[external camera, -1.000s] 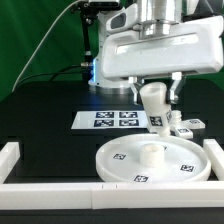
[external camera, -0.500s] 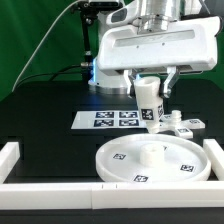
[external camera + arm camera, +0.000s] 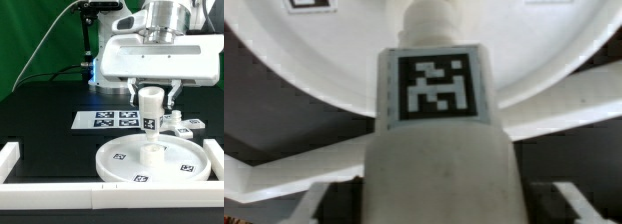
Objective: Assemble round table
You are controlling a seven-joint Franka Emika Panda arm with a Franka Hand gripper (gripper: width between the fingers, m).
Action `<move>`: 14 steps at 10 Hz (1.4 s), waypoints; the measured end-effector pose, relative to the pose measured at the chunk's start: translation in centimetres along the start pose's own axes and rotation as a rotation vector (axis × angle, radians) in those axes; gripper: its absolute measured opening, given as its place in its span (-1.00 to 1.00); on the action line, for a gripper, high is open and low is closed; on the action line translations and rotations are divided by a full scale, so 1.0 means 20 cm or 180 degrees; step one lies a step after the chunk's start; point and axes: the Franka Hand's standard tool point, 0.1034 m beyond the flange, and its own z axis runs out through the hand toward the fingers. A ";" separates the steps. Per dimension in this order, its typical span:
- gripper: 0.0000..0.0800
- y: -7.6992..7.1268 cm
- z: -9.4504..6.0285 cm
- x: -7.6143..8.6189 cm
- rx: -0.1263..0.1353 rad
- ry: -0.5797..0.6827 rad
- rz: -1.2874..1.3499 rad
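The large white round disc lies flat on the black table between the border rails, with a raised hub at its centre and square tags on top. My gripper is shut on the short white tagged cylindrical leg and holds it upright right over the hub. The leg's lower end is at or just above the hub; I cannot tell if they touch. In the wrist view the leg fills the middle, its tag facing the camera, with the disc behind it.
The marker board lies behind the disc. A small white tagged part lies at the exterior view's right of the leg. White border rails run along the front and both sides. A green backdrop stands at the back left.
The gripper with the leg moved toward the exterior view's left, then settled over the disc's hub and lower. The disc has not moved.
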 end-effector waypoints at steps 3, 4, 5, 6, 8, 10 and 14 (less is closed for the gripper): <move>0.02 -0.01 0.05 -0.02 -0.0051 0.0019 -0.0070; 0.02 -0.01 0.06 -0.01 -0.0050 0.0032 -0.0069; 0.02 -0.01 0.06 -0.01 -0.0053 0.0032 -0.0072; 0.02 -0.01 0.06 -0.02 -0.0052 0.0055 -0.0084; 0.02 -0.01 0.10 -0.08 -0.0089 0.0079 -0.0106; 0.02 0.00 0.10 -0.09 -0.0098 0.0114 -0.0115; 0.02 0.02 0.12 -0.09 -0.0123 0.0057 -0.0098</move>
